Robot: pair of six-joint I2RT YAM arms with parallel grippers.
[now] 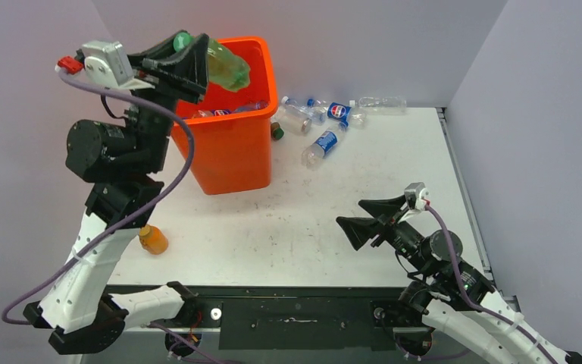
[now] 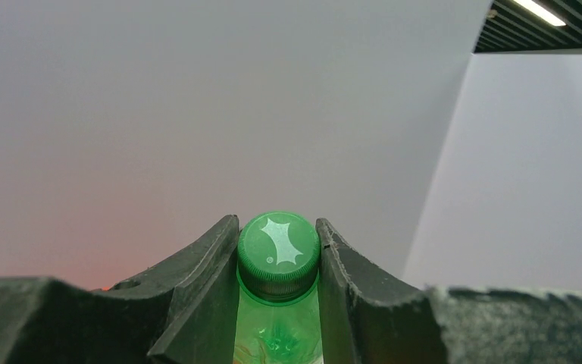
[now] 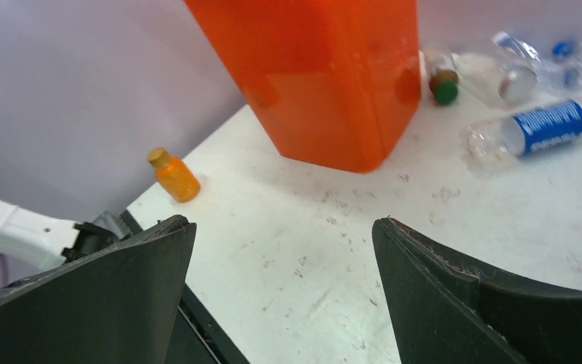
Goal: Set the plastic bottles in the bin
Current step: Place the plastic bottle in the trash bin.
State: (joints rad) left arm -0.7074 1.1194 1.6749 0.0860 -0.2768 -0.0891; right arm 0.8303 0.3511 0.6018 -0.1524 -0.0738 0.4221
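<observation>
The orange bin [image 1: 231,152] stands at the back left of the table, with a few bottles [image 1: 227,111] showing inside. My left gripper [image 1: 189,54] is raised over the bin's rim, shut on a green bottle [image 1: 227,67] at its neck. In the left wrist view its green cap [image 2: 278,254] sits between the fingers. Clear bottles with blue labels [image 1: 323,144] [image 1: 339,112] and clear ones [image 1: 383,104] lie right of the bin. A squat orange bottle [image 1: 152,240] stands near the left front edge. My right gripper [image 1: 360,216] is open and holds nothing, well above the table [image 3: 282,224].
A small bottle with a dark green cap [image 1: 276,131] lies against the bin's right side. Grey walls close in the table at the back and right. The right wrist view shows the bin [image 3: 326,76], the orange bottle [image 3: 173,174] and a blue-labelled bottle [image 3: 546,125].
</observation>
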